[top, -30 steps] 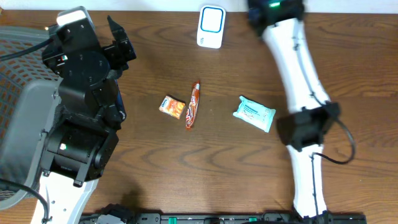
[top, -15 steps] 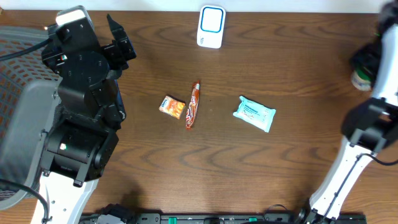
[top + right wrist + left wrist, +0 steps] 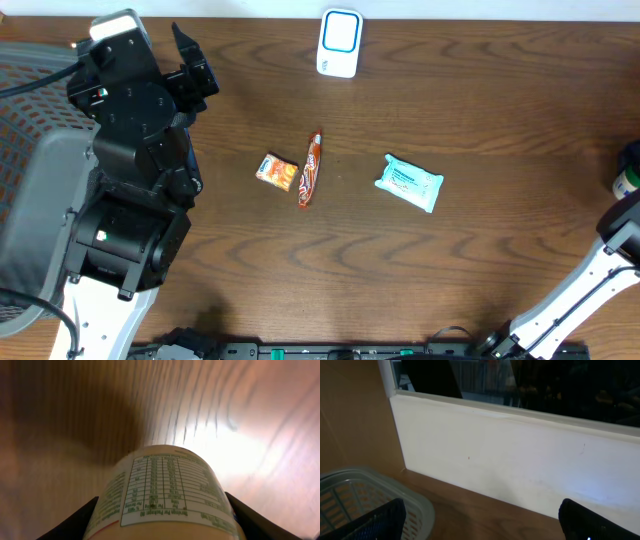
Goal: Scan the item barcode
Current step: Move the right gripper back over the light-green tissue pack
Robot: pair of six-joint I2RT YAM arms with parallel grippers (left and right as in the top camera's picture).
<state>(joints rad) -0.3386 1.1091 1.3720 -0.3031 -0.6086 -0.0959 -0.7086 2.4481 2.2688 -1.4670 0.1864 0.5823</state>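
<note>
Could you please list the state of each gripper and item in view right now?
left gripper: open, empty.
right gripper: shut on the bottle.
bottle: held, printed label facing the wrist camera.
barcode scanner: standing at the table's far edge, untouched.
orange packet: lying flat, loose.
red snack bar: lying flat beside the packet.
teal wipes pack: lying flat, loose.

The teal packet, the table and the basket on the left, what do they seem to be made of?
The teal packet looks like soft plastic film, judging by its pillowy shape and thin flat edges. The table looks like dark wood or a wood-look laminate: visible grain, mild sheen. The basket looks like hard greyish plastic, with a moulded lattice of holes.
</note>
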